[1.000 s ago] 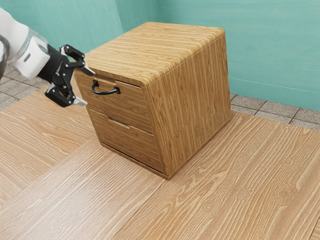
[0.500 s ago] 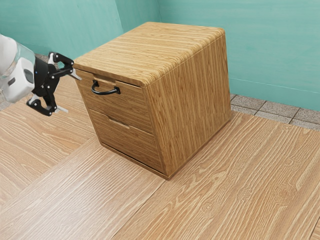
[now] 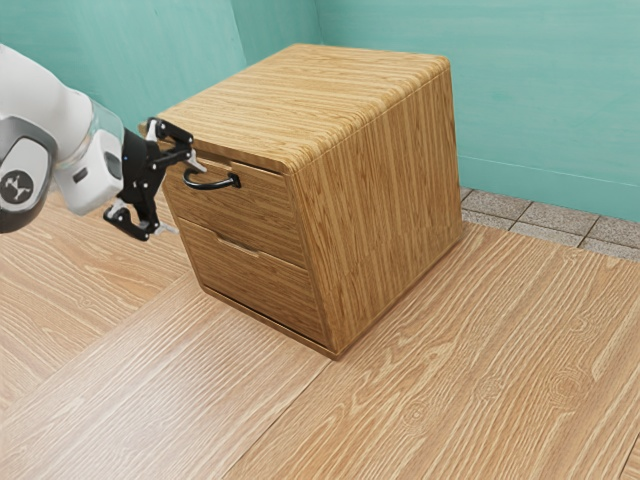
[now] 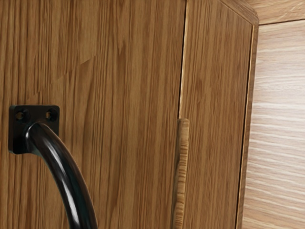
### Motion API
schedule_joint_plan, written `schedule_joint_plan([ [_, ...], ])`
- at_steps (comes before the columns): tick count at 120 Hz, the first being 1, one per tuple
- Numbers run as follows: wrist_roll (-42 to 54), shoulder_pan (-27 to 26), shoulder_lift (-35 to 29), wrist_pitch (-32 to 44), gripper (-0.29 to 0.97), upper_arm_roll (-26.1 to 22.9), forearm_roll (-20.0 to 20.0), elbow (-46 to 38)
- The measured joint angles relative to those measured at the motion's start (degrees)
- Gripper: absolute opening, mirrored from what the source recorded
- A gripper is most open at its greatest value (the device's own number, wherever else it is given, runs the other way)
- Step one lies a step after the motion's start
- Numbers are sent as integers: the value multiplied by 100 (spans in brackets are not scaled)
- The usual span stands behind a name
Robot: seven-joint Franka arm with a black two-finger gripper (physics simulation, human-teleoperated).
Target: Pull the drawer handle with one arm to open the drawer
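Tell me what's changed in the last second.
The gripper backed off toward the exterior view's left, then swung back in. It is now open at that view's left end of the handle, not gripping it. The drawer stayed shut, and the cabinet did not move.

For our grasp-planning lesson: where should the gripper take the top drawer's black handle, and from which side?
Grip mid-bar on the black handle, where it bows farthest off the top drawer, clear of its bolted ends. Come straight at the drawer front from the exterior view's left, one finger above, one below the level bar. The open gripper faces it.
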Motion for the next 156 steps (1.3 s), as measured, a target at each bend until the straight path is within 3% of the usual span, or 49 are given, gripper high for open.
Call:
schedule_joint_plan([
  [57,62,35,-29,2,68,17,-37,-208],
  [101,72,74,-771,-163,68,34,17,-739],
  [147,79,50,-1483,-327,69,425,372,-1029],
  [156,82,21,-1621,-351,63,468,443,-1062],
])
